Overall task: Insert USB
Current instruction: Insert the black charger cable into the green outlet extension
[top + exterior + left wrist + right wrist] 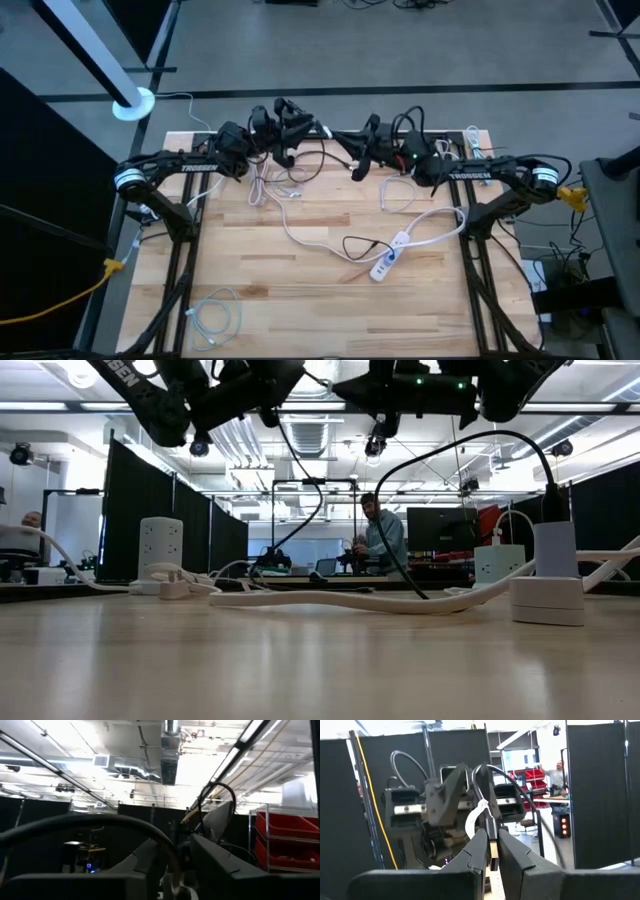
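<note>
The right gripper [490, 851] is closed on the USB plug [493, 854], with its black cable [506, 776] arching upward from the fingers. The left gripper [172, 870] faces it close by; its finger state cannot be determined. The power strip [391, 256] lies on the table [300, 300] well below both grippers. Insertion is judged not yet done.

Wooden table [300, 300]; white power strip [391, 256], coiled white cable [215, 315] on it.

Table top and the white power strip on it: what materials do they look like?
Pale wooden table top: looks like butcher-block wood, joined planks with visible grain, matte to satin finish. White oblong power strip: probably moulded plastic, smooth and uniform white. Its white cable looks rubber- or PVC-sheathed, lying in loose curves.
</note>
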Robot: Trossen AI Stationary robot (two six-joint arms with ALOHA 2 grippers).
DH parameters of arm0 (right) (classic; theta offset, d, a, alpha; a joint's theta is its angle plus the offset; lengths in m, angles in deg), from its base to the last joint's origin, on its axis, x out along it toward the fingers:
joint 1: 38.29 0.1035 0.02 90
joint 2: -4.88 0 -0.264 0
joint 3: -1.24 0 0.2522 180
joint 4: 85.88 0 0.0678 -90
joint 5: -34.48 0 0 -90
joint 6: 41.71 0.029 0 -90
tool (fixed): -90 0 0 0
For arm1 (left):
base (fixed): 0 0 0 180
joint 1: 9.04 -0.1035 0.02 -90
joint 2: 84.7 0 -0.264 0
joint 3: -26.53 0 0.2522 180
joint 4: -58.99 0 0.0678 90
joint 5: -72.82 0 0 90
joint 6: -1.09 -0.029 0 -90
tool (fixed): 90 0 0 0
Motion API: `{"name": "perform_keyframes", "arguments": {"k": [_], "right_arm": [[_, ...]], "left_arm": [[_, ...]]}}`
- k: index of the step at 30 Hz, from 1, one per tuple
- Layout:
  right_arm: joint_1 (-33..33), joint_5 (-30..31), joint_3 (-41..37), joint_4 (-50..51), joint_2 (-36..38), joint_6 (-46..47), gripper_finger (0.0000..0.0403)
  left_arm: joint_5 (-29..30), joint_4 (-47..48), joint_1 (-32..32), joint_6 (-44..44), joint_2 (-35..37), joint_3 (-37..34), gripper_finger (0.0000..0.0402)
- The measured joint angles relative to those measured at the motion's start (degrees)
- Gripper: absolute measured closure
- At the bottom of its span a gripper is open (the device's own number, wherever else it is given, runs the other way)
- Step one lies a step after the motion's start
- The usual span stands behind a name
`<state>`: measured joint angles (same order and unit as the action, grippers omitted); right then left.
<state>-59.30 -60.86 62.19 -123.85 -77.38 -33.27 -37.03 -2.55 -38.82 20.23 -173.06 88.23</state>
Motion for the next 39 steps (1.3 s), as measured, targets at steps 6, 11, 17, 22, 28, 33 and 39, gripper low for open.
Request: {"name": "perform_keyframes", "arguments": {"k": [6, 11, 17, 22, 28, 33, 39], "right_arm": [[0.28, 0.18, -0.23, 0.01, -0.02, -0.96, 0.0385], [0.27, 0.39, -0.23, 1.66, -0.04, -1.66, 0.0385], [0.33, -0.16, 1.71, 15.11, 0.78, -3.34, 0.0351], [0.39, -0.24, 9.08, 40.37, 2.75, -8.13, 0.0277], [0.31, 0.79, 21.72, 62.81, 2.47, -7.97, 0.0243], [-0.29, 0.21, 29.49, 75.14, 1.63, -8.00, 0.0240], [-1.71, 0.08, 32.12, 76.36, -0.11, -6.28, 0.0249]], "left_arm": [[1.94, 0.48, 0.00, 0.03, -0.20, 0.00, 0.0343], [1.82, 1.84, 0.00, -0.48, -0.20, 0.00, 0.0392], [1.60, 4.82, 0.01, -0.76, -0.22, 0.00, 0.0394], [1.90, 11.39, -0.04, -3.60, -0.20, 0.00, 0.0394], [0.77, 19.55, -0.11, -5.92, -0.21, 0.02, 0.0394], [-0.95, 22.34, 0.22, -7.56, -0.33, -0.04, 0.0394], [-3.81, 21.57, 2.26, -8.03, -0.47, -0.04, 0.0394]]}}
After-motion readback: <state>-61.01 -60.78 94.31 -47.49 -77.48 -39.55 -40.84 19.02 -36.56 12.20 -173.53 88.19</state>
